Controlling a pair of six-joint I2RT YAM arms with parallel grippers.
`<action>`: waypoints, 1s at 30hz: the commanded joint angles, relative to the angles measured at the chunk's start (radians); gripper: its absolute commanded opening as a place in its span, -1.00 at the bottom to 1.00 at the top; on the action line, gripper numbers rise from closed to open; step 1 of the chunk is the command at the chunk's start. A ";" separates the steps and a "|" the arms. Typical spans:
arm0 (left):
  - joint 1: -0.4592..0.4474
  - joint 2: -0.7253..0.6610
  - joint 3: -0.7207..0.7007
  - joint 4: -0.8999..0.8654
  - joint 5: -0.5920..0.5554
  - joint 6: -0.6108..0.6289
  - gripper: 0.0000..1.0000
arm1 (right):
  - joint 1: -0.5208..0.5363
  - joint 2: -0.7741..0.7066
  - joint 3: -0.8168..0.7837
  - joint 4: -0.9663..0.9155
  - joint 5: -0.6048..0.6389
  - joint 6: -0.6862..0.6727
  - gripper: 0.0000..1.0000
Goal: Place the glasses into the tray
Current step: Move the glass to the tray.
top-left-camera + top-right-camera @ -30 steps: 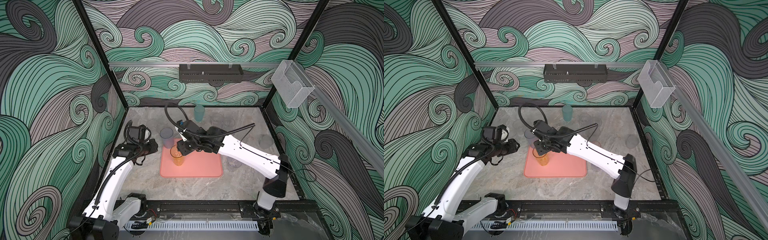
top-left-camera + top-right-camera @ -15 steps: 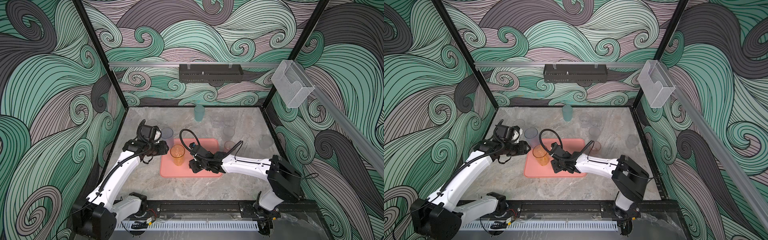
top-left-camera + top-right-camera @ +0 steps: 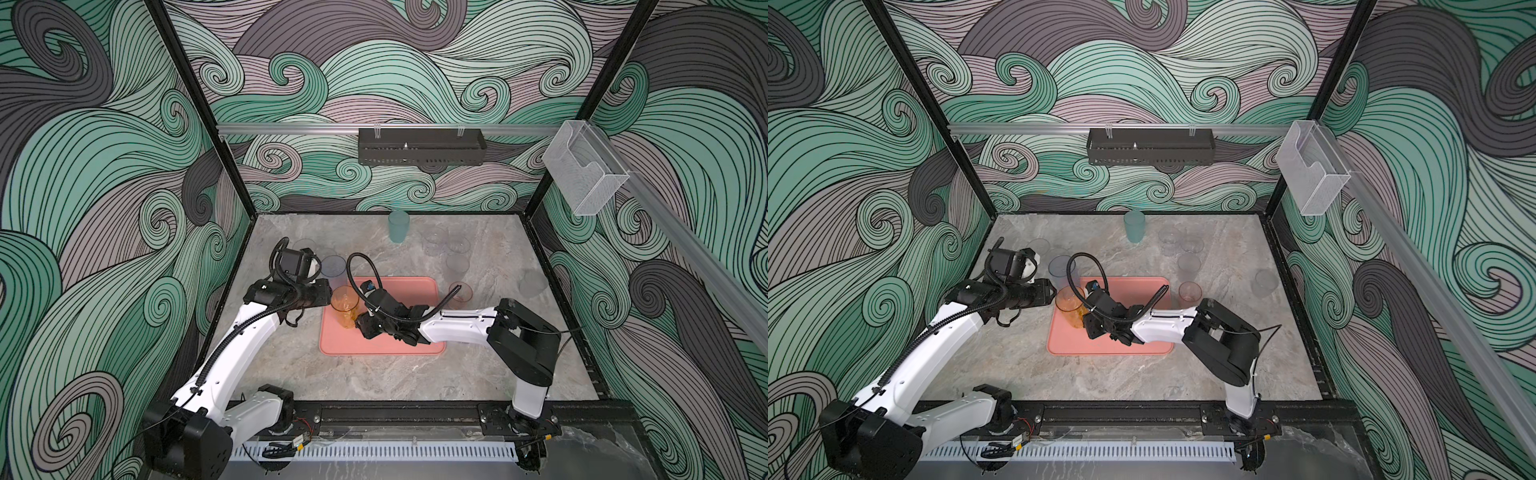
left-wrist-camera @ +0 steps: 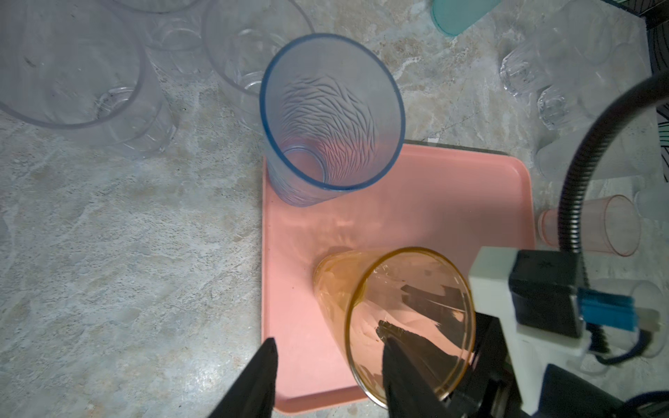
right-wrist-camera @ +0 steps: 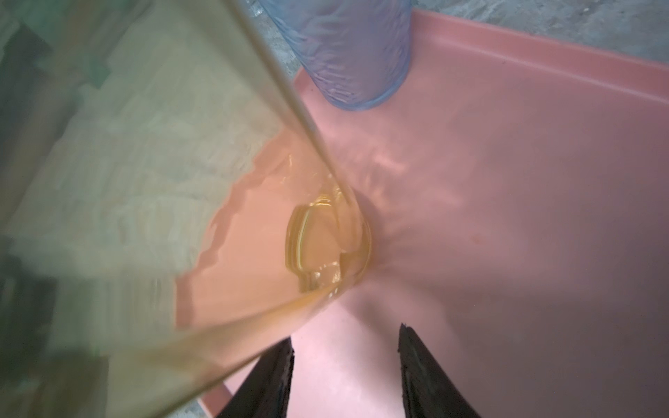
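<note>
The salmon-pink tray (image 3: 409, 291) lies mid-table. An orange glass (image 3: 344, 308) stands upright on its left part. At the tray's far left corner stands a blue-grey glass (image 3: 333, 266); its base is on the tray. My left gripper (image 3: 328, 291) is open just left of the orange glass (image 4: 336, 289), with one finger over its rim and part of the rim showing between the jaws. My right gripper (image 3: 360, 326) lies low over the tray (image 5: 543, 181), right of the orange glass (image 5: 217, 217), open and empty.
Further glasses stand on the marble: a teal one (image 3: 398, 226) at the back, several clear ones (image 3: 457, 251) back right, a pink one (image 3: 460, 293) by the tray's right edge, and clear ones (image 3: 305, 246) behind my left wrist. The right arm (image 3: 457, 328) lies across the tray's front.
My right arm has come down from high over the tray to low over it. My left gripper has moved right up to the orange glass and opened wider. The orange glass has shifted a little to the left.
</note>
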 commanded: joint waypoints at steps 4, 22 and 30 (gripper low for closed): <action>-0.004 -0.022 0.071 -0.007 -0.092 0.037 0.01 | 0.004 0.079 0.097 0.032 -0.004 0.006 -0.03; -0.005 -0.038 0.066 -0.013 -0.107 0.032 0.02 | -0.004 0.168 0.174 0.043 0.091 0.125 -0.04; -0.004 -0.033 0.069 0.024 -0.057 0.028 0.02 | -0.020 0.005 0.100 -0.037 0.120 0.039 -0.03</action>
